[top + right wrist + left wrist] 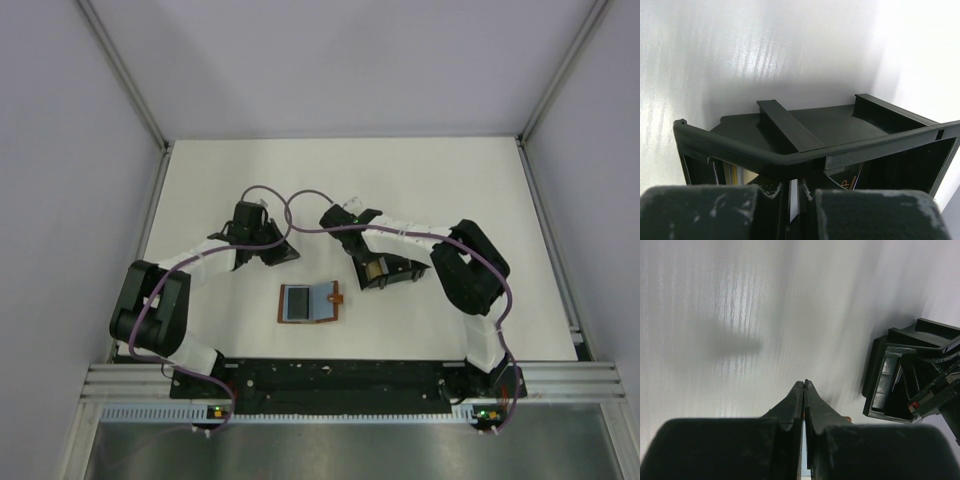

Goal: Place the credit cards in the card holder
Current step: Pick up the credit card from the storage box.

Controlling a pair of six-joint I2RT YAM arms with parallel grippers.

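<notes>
Left hand [804, 386] hovers pinched shut; right hand [795, 184], grip unclear, reaches into black box [765, 159].

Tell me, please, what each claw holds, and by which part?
Left claw: a thin pale card, clamped edge-on. Right claw, at the black slotted box: cannot be told; a pale strip shows between its fingers.

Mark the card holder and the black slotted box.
card holder [326, 304], top external view, on its brown open flap.
black slotted box [787, 125], right wrist view, on its raised divider bar.
</notes>
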